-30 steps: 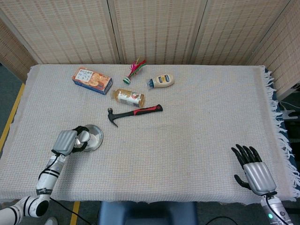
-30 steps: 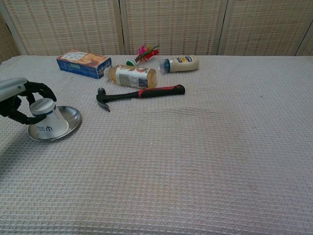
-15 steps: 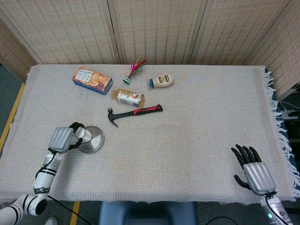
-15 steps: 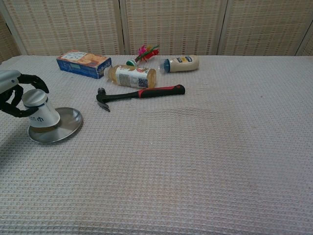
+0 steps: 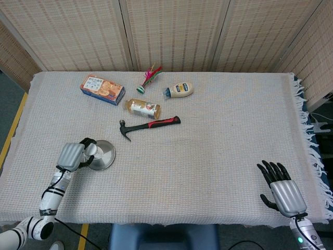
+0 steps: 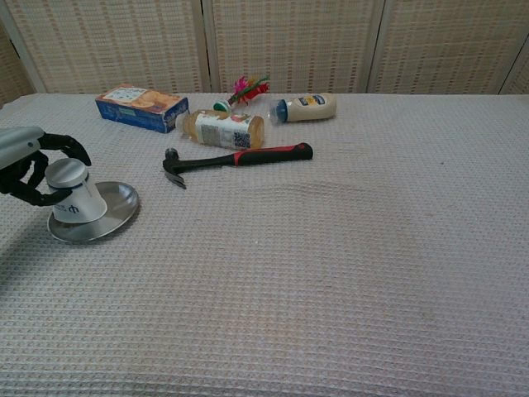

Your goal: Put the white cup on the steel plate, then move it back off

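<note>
The white cup (image 6: 74, 197) stands upside down on the left part of the steel plate (image 6: 111, 217), its narrow base up. My left hand (image 6: 29, 165) grips the cup from the left, dark fingers wrapped around its upper part. In the head view the same left hand (image 5: 73, 156) leaves most of the cup (image 5: 91, 151) in view at the plate's (image 5: 105, 155) left edge. My right hand (image 5: 281, 190) lies open near the table's front right corner, holding nothing, far from the plate.
A hammer (image 5: 149, 125) with a red and black handle lies behind the plate. Further back are a lying bottle (image 5: 142, 108), an orange and blue box (image 5: 102, 89), a mayonnaise bottle (image 5: 179, 89) and a feathered shuttlecock (image 5: 149, 78). Woven screens stand behind the table.
The left hand with the cup shifted left and tilted the cup half a second ago, then came back right a little; the cup now stands on the plate's left part. The right hand stayed still.
</note>
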Controlling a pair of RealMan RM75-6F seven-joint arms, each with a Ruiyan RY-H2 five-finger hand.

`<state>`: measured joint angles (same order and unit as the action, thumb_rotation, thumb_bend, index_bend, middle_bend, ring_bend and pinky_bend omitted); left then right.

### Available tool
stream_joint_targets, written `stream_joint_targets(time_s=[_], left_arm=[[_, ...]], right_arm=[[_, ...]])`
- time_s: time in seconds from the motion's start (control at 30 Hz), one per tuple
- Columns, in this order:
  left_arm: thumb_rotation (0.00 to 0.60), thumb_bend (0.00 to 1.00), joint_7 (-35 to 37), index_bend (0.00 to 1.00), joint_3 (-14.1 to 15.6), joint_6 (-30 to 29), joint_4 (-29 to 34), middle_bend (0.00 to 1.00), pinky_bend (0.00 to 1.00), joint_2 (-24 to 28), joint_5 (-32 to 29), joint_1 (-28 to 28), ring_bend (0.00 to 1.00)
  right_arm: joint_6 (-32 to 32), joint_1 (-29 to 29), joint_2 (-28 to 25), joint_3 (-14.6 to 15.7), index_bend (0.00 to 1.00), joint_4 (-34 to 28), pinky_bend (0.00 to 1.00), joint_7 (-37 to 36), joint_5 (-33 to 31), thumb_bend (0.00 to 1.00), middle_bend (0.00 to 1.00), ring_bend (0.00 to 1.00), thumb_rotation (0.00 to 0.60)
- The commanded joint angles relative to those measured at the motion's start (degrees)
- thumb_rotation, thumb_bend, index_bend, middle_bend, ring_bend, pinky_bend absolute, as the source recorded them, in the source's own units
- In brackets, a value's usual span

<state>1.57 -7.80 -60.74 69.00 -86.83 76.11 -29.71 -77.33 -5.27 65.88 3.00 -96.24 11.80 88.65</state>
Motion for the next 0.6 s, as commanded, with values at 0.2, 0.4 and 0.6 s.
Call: stream_joint_targets(time_s=[0.2, 0.4, 0.6], left_arm=[[0.600, 0.63, 13.25, 0.68, 0.06, 4.06, 7.31, 0.84, 0.83, 6.50, 1.31, -0.46, 0.68], [0.600, 0.63, 8.63, 0.68, -0.02, 2.32, 2.40, 0.84, 0.83, 4.14, 0.59, -0.50, 0.68], [0.600, 0.63, 2.46, 0.68, 0.06, -2.32, -3.03, 0.84, 0.82, 0.24, 1.35, 0.01, 0.68]], right_arm=[[0.90, -0.31, 0.30, -0.06, 0.00, 0.22, 0.00, 0.25, -0.58, 0.21, 0.00, 0.00, 0.600], [0.92, -0.33, 0.34, -0.15, 0.00, 0.15, 0.00, 0.40, -0.82, 0.21, 0.00, 0.00, 0.600], [0.65, -0.23, 0.19, -0.14, 0.00, 0.07, 0.00, 0.32, -0.69, 0.21, 0.00, 0.00, 0.600]])
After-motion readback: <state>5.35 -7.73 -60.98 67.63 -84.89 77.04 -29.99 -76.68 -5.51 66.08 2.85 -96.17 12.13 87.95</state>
